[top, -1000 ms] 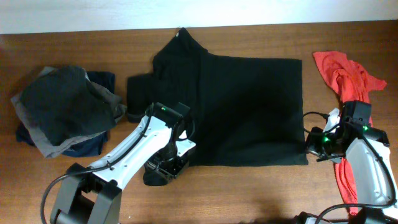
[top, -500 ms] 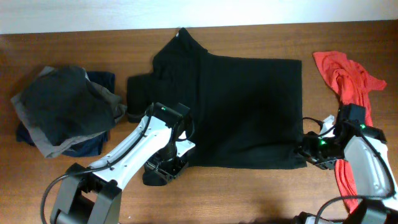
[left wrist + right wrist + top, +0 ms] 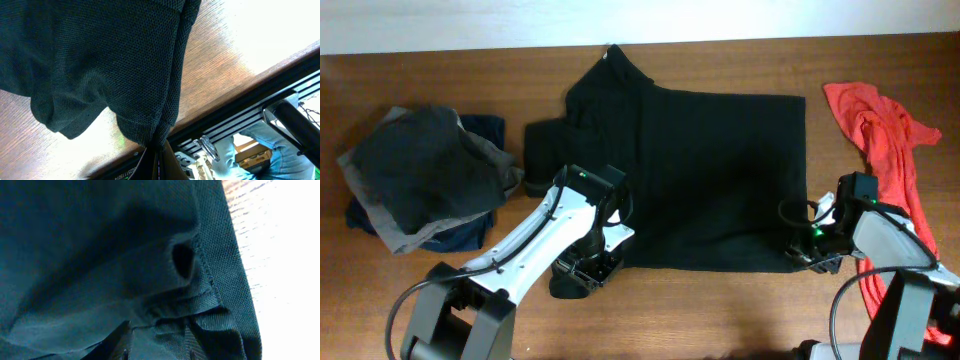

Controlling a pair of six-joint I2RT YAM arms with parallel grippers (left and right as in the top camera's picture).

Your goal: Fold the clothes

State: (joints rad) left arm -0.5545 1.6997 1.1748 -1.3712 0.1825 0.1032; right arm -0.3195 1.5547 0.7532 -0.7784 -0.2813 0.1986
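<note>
Progress looks slight: the black T-shirt (image 3: pixel 720 170) lies mostly spread across mid-frame. The left end effector (image 3: pixel 578 275) is clamped on its lower-left corner. The right end effector (image 3: pixel 798 245) sits at the lower-right hem, and I cannot tell whether it grips.

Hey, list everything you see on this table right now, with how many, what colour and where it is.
T-shirt: one, black, spread flat across the middle of the table.
Garment: one, red-orange, crumpled at the right side.
Folded garments: one pile, dark grey and navy, at the left side.
Table: one, brown wood, under everything.
Left gripper: one, black, on a white arm, shut on the T-shirt's front left edge.
Right gripper: one, black, at the T-shirt's front right corner, with fabric bunched at its fingers; grip unclear.
</note>
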